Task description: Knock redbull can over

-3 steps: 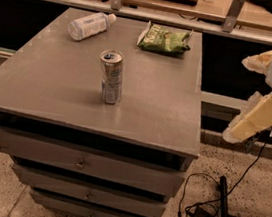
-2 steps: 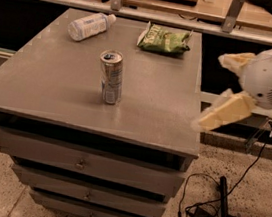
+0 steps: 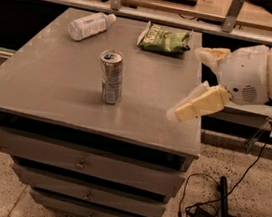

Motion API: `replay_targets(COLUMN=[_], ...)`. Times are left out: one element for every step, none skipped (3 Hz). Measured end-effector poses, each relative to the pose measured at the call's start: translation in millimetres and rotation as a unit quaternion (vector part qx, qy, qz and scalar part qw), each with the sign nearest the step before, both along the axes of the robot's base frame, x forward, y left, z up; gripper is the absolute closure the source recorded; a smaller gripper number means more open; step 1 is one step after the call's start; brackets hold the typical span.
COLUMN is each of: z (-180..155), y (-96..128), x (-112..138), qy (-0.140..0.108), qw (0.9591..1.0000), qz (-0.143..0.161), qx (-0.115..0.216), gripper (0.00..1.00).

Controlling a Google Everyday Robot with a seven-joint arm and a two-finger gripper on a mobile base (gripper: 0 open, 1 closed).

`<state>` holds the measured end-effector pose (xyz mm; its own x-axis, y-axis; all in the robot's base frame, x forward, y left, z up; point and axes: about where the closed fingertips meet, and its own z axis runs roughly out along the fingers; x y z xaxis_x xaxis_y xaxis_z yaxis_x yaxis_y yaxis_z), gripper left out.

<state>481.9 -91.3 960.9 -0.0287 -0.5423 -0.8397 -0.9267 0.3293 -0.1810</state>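
Hovering at the desk (image 3: 43, 82) edge, the jaws gape wide, holding nothing. The redbull can (image 3: 111, 77) stands upright, well apart from them at mid-desk. Sweep too low and a finger scrapes the desk; too soft, and the can may just slide.

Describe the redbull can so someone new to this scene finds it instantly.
On the grey drawer cabinet, look near the middle of its top, left of the robot's tool hovering at the right edge. The redbull can stands there upright, slim silver-and-blue metal, unlike the lying clear bottle and green snack bag at the back.
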Motion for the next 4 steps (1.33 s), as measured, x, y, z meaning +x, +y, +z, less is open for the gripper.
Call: replay_targets(z=[-7,-34,-51,-66], y=[1,13,30,66], x=[-4,10,34,62], qy=[-0.006,-0.02,-0.035,-0.039], qw=[0.9999,0.9982,0.9957,0.9928], qz=[-0.016,-0.042,-0.046,-0.014], qx=[0.001,0.038,0.072,0.113], gripper=[0.0,0.0,0.0,0.0])
